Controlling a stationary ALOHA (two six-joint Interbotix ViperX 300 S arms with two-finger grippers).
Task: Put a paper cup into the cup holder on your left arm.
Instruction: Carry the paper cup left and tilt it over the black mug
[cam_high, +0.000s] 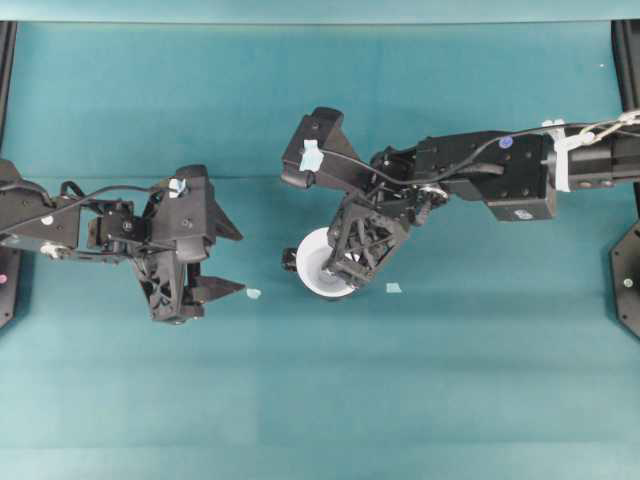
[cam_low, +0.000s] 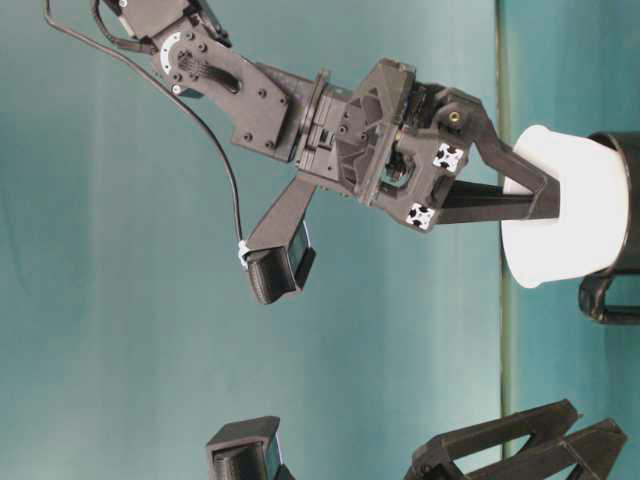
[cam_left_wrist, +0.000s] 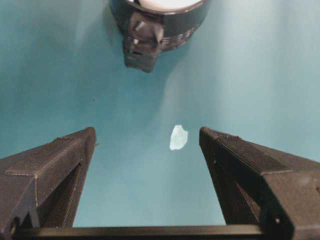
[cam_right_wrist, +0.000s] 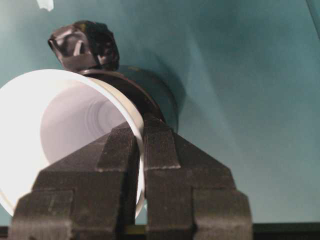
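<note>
One wall of the cup (cam_right_wrist: 65, 125) is pinched in the shut right pincer (cam_right_wrist: 140, 165), cup upright, its base already inside the holder (cam_right_wrist: 150, 95). From the pincer the holder lies straight below. Left pincer (cam_left_wrist: 147, 165) gapes empty, well apart to the left. Bare teal worktop (cam_high: 450, 380) all round; room is ample.

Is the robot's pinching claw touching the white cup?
Touching. In the right wrist view, the right gripper is shut on the paper cup, its rim wall pinched between the two fingers.
</note>
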